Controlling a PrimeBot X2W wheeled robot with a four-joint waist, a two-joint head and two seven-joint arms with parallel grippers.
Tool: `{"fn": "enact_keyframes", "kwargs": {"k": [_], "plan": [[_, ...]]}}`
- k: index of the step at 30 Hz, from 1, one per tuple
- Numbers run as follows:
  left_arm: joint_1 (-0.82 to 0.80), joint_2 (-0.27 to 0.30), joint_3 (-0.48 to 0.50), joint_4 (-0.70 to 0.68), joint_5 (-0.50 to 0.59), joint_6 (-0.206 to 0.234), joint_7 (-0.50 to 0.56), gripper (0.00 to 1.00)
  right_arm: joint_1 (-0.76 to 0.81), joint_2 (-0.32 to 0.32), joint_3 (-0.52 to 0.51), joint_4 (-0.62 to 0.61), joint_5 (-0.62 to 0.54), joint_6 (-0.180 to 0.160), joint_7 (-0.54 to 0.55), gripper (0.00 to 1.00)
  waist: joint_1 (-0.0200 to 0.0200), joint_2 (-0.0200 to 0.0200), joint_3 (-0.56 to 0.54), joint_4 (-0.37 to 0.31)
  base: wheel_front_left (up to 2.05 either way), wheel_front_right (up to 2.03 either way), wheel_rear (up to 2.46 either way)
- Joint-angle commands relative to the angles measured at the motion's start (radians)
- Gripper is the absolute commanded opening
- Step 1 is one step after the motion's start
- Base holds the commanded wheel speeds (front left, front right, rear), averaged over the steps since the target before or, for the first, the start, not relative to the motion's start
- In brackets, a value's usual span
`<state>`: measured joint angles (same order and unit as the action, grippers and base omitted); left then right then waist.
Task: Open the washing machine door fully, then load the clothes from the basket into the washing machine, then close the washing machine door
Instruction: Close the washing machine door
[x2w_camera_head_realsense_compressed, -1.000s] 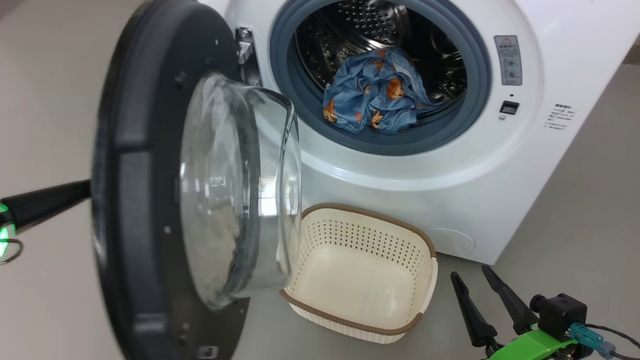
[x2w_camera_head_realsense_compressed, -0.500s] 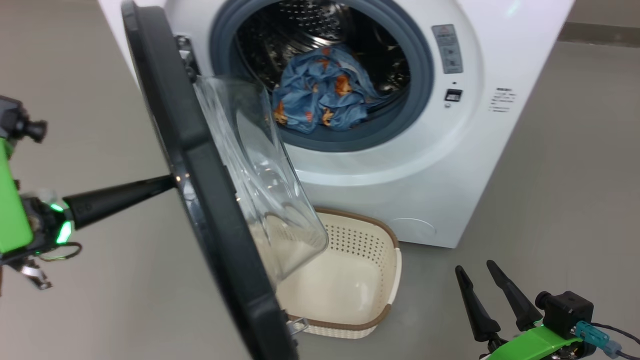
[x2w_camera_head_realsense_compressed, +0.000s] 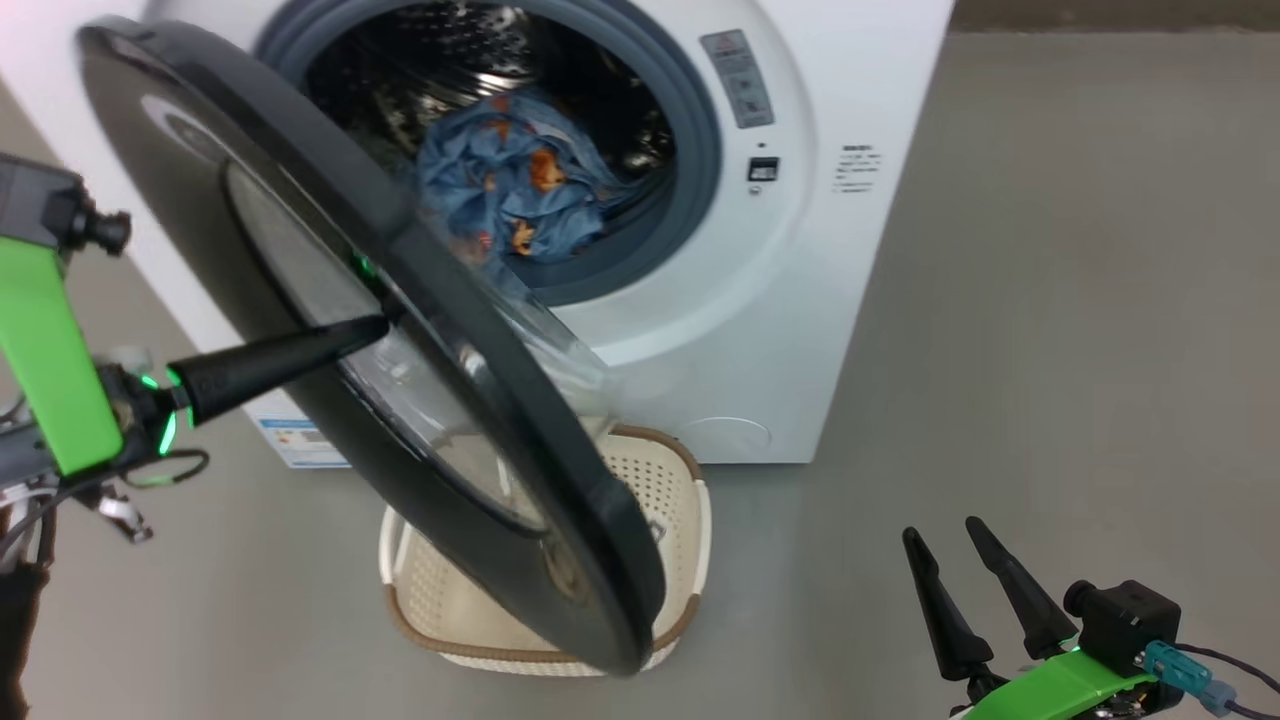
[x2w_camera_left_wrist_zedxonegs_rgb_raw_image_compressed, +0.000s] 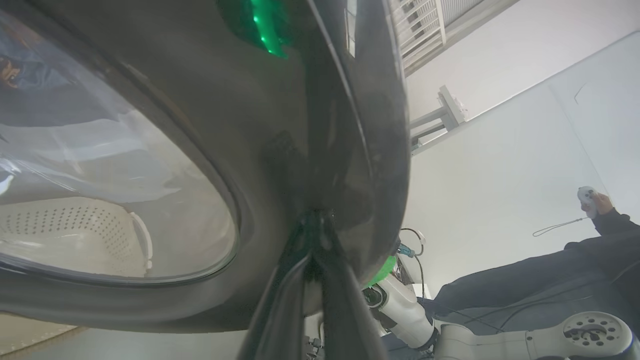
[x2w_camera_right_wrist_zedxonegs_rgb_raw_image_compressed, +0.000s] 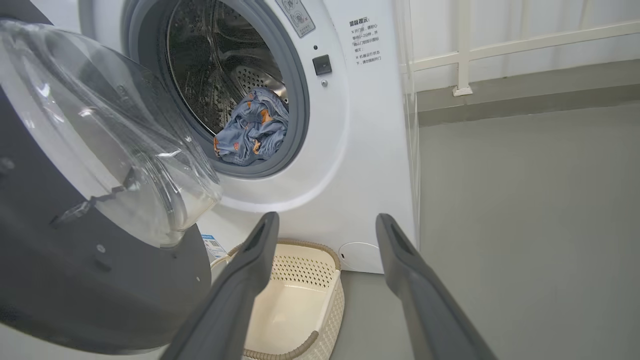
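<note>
Clearly, the large round door with glossy black rim and clear glass bowl (x2w_camera_head_realsense_compressed: 560, 480) stands partly open, angled across the front of the big white front-loading washing machine (x2w_camera_head_realsense_compressed: 800, 330). The left gripper (x2w_camera_head_realsense_compressed: 375, 325) has its dark fingers (x2w_camera_left_wrist_zedxonegs_rgb_raw_image_compressed: 330, 280) pressed together, holding nothing, their tips touching the door's outer face. The right gripper (x2w_camera_head_realsense_compressed: 942, 530) hangs low over the grey floor (x2w_camera_head_realsense_compressed: 1050, 350), jaws spread wide and empty. Light-blue clothes with orange-brown figures (x2w_camera_head_realsense_compressed: 505, 195) lie inside the steel drum. The cream perforated basket (x2w_camera_right_wrist_zedxonegs_rgb_raw_image_compressed: 300, 300) sits empty under the door.
</note>
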<state>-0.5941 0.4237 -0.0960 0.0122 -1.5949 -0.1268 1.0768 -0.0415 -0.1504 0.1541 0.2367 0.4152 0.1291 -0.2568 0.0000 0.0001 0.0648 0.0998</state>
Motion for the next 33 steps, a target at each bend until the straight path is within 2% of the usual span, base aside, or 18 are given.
{"fn": "enact_keyframes", "kwargs": {"k": [1, 12, 21, 27, 28, 29, 30, 31, 32, 33], "plan": [[-0.067, 0.03, 0.042, -0.017, 0.012, -0.004, -0.018, 0.0, -0.022, 0.002, 0.023, -0.029, -0.009, 0.002, -0.005, 1.0, 0.0, -0.0001, 0.023, -0.047, 0.0, 0.0, 0.0], [-0.126, -0.005, 0.027, 0.028, 0.07, -0.004, -0.1, 0.0, -0.037, 0.016, 0.022, -0.03, -0.011, 0.002, -0.005, 1.0, 0.0, -0.0001, 0.046, -0.114, 0.0, 0.0, 0.0], [-0.062, 0.003, 0.031, 0.025, 0.068, -0.004, -0.13, 0.0, -0.026, 0.02, 0.012, -0.026, -0.013, 0.002, -0.005, 1.0, 0.0, -0.0001, 0.027, -0.087, 0.0, 0.0, 0.0], [0.041, 0.021, 0.055, -0.002, 0.065, -0.004, -0.163, 0.0, -0.017, 0.017, 0.015, -0.023, -0.011, 0.002, -0.005, 1.0, 0.0, -0.0001, 0.003, -0.06, 0.0, 0.0, 0.0], [0.062, 0.023, 0.061, -0.007, 0.066, -0.004, -0.171, 0.13, -0.015, 0.015, 0.016, -0.023, -0.01, 0.002, -0.005, 1.0, 0.0, -0.0001, 0.0, -0.056, 0.0, 0.0, 0.0], [0.083, 0.026, 0.066, -0.013, 0.068, -0.004, -0.179, 0.4, -0.013, 0.014, 0.016, -0.023, -0.01, 0.002, -0.005, 1.0, 0.0, -0.0001, -0.003, -0.052, 0.0, 0.0, 0.0], [0.104, 0.027, 0.07, -0.016, 0.067, -0.004, -0.187, 0.73, -0.01, 0.013, 0.015, -0.023, -0.009, 0.002, -0.005, 1.0, 0.0, -0.0001, -0.006, -0.048, 0.0, 0.0, 0.0], [0.126, 0.029, 0.074, -0.02, 0.067, -0.004, -0.194, 0.95, -0.008, 0.012, 0.014, -0.023, -0.008, 0.002, -0.005, 1.0, 0.0, -0.0001, -0.009, -0.044, 0.0, 0.0, 0.0], [0.15, 0.031, 0.078, -0.026, 0.072, -0.004, -0.205, 1.0, -0.005, 0.011, 0.013, -0.023, -0.007, 0.002, -0.005, 1.0, 0.0, -0.0001, -0.012, -0.039, 0.0, 0.0, 0.0], [0.171, 0.029, 0.085, -0.03, 0.073, -0.004, -0.22, 1.0, -0.003, 0.01, 0.013, -0.023, -0.007, 0.002, -0.005, 1.0, 0.0, -0.0001, -0.013, -0.037, 0.0, 0.0, 0.0]]}}
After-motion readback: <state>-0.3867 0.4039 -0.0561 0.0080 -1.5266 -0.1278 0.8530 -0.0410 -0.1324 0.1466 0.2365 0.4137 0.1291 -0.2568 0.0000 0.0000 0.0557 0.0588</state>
